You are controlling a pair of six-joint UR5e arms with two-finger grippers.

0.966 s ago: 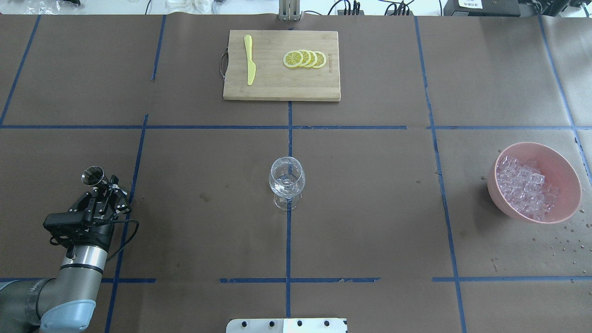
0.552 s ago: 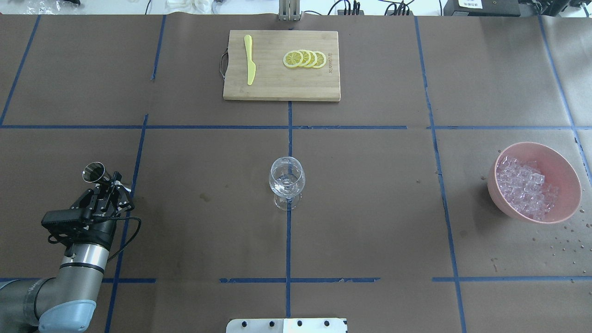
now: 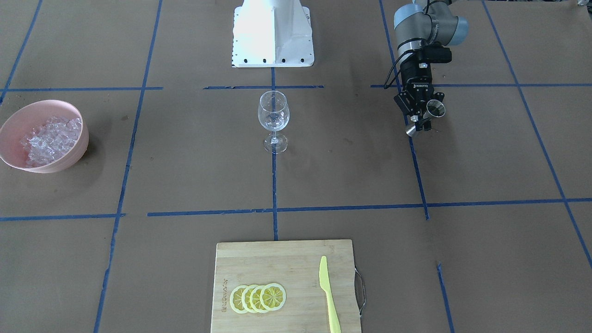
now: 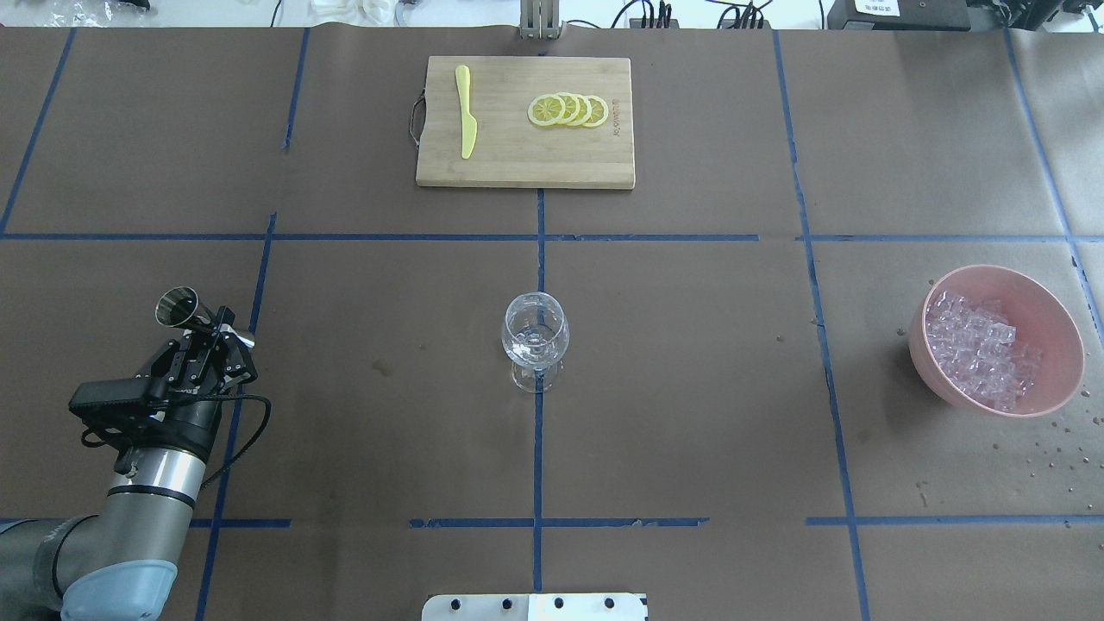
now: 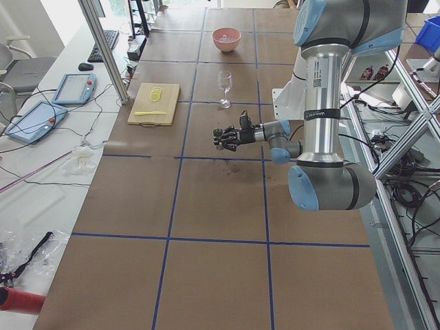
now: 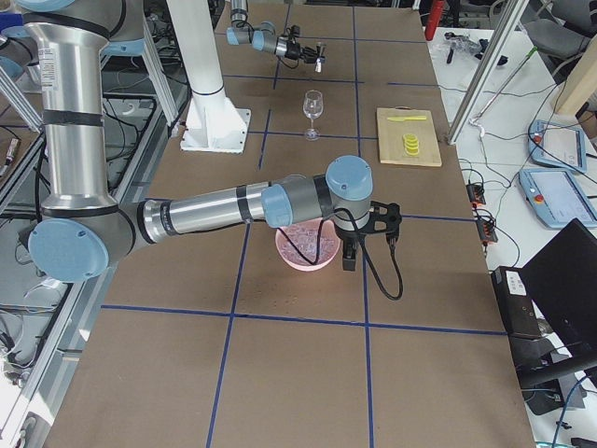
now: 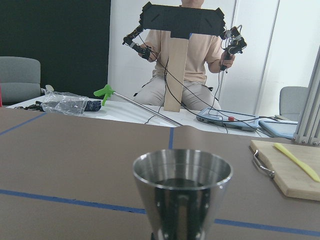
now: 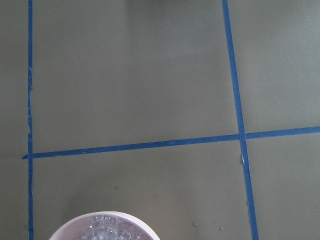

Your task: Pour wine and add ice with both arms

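My left gripper (image 4: 214,335) is shut on a steel jigger (image 4: 177,307) and holds it above the table's left side, on the right in the front view (image 3: 434,109). The left wrist view shows the jigger (image 7: 182,192) upright, its inside dark. A clear stemmed wine glass (image 4: 535,332) stands at the table's middle, well to the gripper's right. The ice (image 4: 979,349) fills a pink bowl (image 4: 1065,332) at the right. My right gripper (image 6: 350,254) hangs near the bowl in the right exterior view only; it is open. The right wrist view catches the ice (image 8: 112,231) at its bottom edge.
A wooden cutting board (image 4: 517,164) at the far middle carries lemon slices (image 4: 569,110) and a yellow knife (image 4: 466,112). Water drops (image 4: 1048,448) dot the paper by the bowl. The white base block (image 3: 273,32) stands on the robot's side.
My left gripper has moved a little away from the robot with the jigger, and the wrist has turned slightly. The glass and the bowl have not moved.
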